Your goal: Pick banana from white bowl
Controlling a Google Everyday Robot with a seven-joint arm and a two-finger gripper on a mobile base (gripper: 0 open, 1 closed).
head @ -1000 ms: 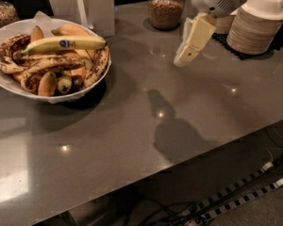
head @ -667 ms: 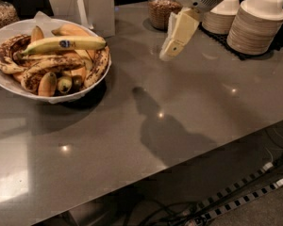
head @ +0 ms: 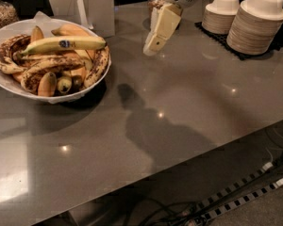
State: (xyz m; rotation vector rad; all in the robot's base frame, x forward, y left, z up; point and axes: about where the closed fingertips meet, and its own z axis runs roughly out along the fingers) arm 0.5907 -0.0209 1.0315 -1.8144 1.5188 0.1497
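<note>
The white bowl (head: pixel 4 84) sits on the grey counter at the left, full of bananas. The clean yellow banana (head: pixel 61 44) with a dark blue sticker lies on top, running left to right over brown-spotted ones. My gripper (head: pixel 151 47) hangs in the air over the counter to the right of the bowl, its cream fingers (head: pixel 161 28) pointing down and to the left. It holds nothing and is well apart from the banana.
Two stacks of small white paper bowls (head: pixel 254 25) stand at the back right on a dark mat. A white card holder (head: pixel 87 6) stands behind the bowl. A jar (head: pixel 4 11) is at the far left. The counter's front edge runs diagonally at lower right, cables on the floor below.
The gripper has moved left across the counter, from near the paper bowl stacks toward the white bowl. The bananas have not moved.
</note>
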